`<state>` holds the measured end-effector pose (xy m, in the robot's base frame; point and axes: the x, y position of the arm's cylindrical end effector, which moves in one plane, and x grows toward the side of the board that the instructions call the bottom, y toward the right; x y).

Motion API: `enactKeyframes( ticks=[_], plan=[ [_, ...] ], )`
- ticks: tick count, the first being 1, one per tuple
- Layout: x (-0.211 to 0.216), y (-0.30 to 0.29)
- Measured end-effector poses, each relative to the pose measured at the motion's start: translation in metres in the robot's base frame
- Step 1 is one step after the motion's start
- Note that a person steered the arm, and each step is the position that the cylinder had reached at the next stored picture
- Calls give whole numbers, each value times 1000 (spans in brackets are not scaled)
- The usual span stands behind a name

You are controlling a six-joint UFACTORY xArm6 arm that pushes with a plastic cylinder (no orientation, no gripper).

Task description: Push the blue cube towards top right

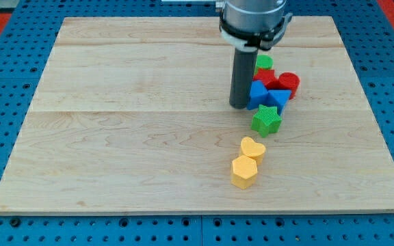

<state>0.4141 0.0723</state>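
My tip is set touching the left side of the blue cube, so it can be pushed right; nothing is pinched by the bare rod.

A pale wooden board carries blue, red, green and yellow blocks beside a dark rod, on a blue pegboard.

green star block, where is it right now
The green star block sits right of the board's centre, just below the blue blocks and above the yellow heart block.

My tip, rod upright, mid-view.
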Motion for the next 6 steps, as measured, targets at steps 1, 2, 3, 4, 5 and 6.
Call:
enactKeyframes(
  ticks=[1, 2, 3, 4, 5, 6],
  plan=[
    [-9, -1],
    [-10, -43],
    [26, -50],
    [78, -50],
    [112, -58],
    [146, -60]
  ],
)
